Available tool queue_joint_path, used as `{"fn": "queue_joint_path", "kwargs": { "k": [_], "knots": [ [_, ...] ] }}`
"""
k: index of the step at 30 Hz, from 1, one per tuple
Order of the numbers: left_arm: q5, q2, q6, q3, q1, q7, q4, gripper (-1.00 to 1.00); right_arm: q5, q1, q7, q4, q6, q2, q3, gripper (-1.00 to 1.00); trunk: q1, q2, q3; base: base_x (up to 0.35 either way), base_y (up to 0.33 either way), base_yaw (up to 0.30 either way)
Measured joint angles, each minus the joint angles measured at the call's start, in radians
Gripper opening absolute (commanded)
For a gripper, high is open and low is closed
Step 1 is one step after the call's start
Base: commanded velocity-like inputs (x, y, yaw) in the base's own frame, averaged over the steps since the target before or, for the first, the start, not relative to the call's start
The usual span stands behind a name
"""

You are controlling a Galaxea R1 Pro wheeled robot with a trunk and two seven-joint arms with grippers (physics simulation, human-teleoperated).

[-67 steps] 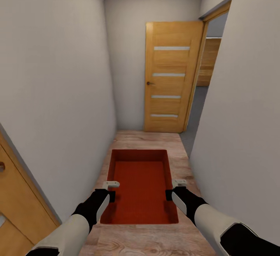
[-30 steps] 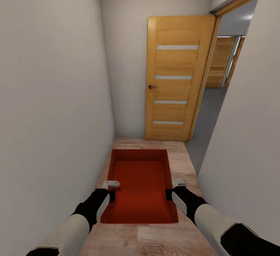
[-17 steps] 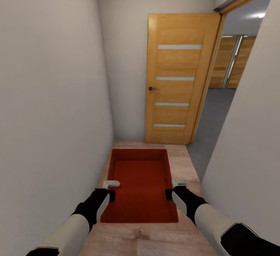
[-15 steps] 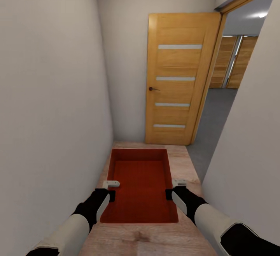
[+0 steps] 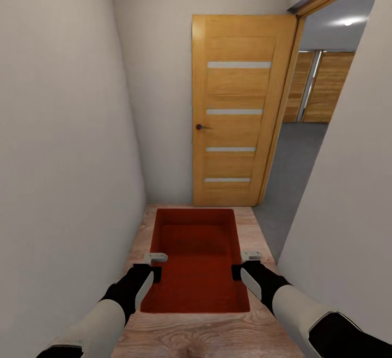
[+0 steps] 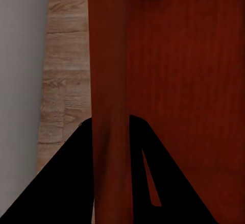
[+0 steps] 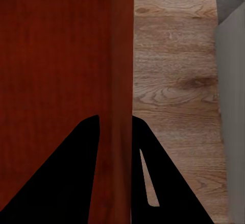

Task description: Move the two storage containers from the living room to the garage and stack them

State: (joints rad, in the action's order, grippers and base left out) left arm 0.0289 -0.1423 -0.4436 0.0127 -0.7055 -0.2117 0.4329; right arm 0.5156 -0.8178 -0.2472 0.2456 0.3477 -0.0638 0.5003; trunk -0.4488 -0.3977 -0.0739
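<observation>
We've got the bin [image 5: 196, 263] carried out front over the wood floor [image 5: 256, 227], left end effector [image 5: 154, 265] and right end effector [image 5: 244, 264] each clamped on a side wall so it stays level heading for the garage doorway [image 5: 313, 129] far right.

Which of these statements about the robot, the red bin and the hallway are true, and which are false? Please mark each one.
1. Both grippers grip the storage container, one on each long wall. True: the left gripper and the right gripper each clamp a side wall.
2. The container holds a stack of books. False: it is empty, and its ribbed bottom shows.
3. The wooden door ahead has four frosted strips. True.
4. The floor under the robot is dark grey concrete. False: it is light wood planks; grey floor lies past the doorway on the right.
5. A second container sits inside the first. False: one container is seen.
</observation>
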Motion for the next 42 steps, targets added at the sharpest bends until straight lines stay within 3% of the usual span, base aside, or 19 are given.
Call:
{"fn": "queue_joint_path", "kwargs": {
  "k": [42],
  "knots": [
    [0.000,0.000,0.000,0.000,0.000,-0.001,0.005,-1.00,-0.001,0.000,-0.001,0.006,0.000,0.001,-0.001,-1.00,0.000,0.000,0.000,0.322,0.000,-0.001]
  ]
}}
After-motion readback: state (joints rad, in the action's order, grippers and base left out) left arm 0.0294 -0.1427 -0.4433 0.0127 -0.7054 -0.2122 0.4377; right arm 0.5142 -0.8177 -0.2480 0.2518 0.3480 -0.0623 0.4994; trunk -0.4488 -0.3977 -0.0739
